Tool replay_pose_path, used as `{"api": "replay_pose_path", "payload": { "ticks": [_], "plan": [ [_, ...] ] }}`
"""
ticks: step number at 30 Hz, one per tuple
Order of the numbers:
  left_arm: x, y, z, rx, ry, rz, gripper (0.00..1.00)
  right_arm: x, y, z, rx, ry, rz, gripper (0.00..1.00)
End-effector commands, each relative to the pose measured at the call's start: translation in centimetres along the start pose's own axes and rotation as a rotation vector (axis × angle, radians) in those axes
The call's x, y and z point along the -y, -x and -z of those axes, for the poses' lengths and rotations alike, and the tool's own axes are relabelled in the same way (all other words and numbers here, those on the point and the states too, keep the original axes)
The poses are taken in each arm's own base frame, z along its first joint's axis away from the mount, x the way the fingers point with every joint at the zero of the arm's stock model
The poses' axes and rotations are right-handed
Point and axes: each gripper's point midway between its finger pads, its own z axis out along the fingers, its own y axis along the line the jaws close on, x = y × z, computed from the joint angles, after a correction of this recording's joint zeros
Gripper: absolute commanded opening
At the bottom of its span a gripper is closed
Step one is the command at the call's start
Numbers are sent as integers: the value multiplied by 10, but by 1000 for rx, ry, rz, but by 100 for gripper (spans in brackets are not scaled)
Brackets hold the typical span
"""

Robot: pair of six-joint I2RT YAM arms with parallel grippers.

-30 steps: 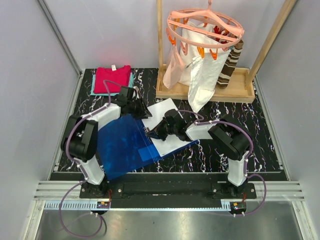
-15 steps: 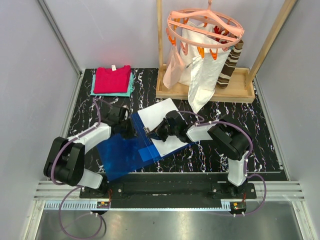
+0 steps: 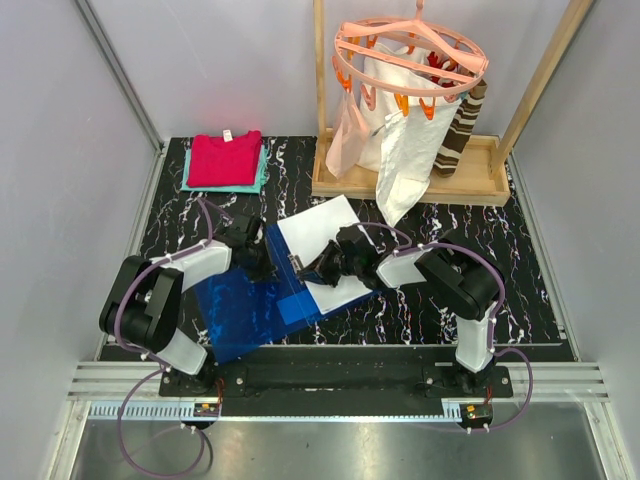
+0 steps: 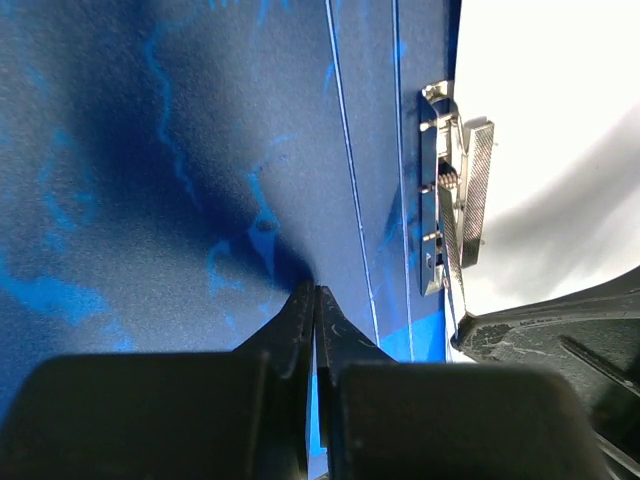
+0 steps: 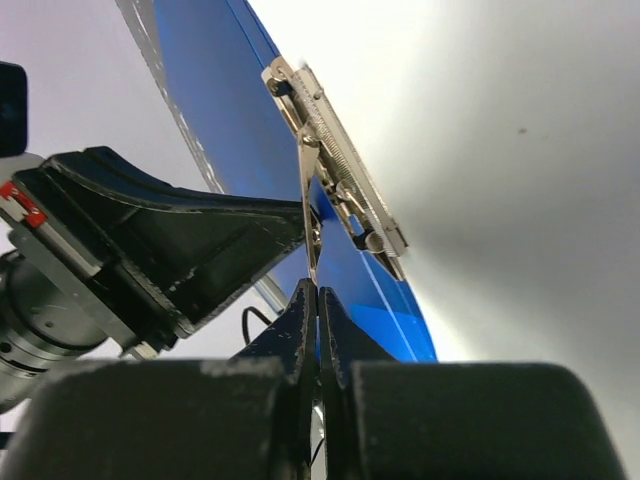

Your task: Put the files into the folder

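Left gripper: tips together, nothing visible between them, pressed onto the translucent blue left cover of the folder, just left of the spine. Can't tell whether it pinches the cover or only presses on it.

Right gripper: jaws closed on the clip lever. The thin metal strip runs down into the seam between the tips and stands up off the folder. Both grippers are just beside each other at the spine, left one on the cover side, right one on the paper side.

Folder lies open and flat on the black marbled table, centre-near, rotated so the left cover points near-left. Metal clip runs along the spine.

Files: white sheets lying on the folder's right half, left edge against the clip. A blue strip of folder shows along their near edge. Can't tell whether the sheets are under the clip. Print not readable in any view.

Rest:
- red and teal folded cloths, far left, well apart from the folder
- wooden rack, far right, with a pink peg hanger carrying white garments; the lowest garment hangs near the files' far corner
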Motion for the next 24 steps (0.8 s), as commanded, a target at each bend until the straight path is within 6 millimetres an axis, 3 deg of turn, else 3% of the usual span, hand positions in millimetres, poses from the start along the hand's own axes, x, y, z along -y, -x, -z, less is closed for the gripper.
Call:
{"api": "replay_pose_path", "payload": {
  "ticks": [1,6,11,17,24],
  "plan": [
    [-34,-6,-7,-11,153,-24,0,75,4,8,18,-215,48,0],
    [-41,-9,-11,-23,181,-29,0,94,6,7,14,-269,107,0],
    [-52,-16,-18,-38,215,-16,0,100,17,11,56,-324,174,0],
    [-52,-17,-18,-38,212,-9,0,117,25,23,99,-418,235,0],
    [-52,-17,-20,-41,213,-7,0,139,26,15,82,-461,246,0]
  ]
}}
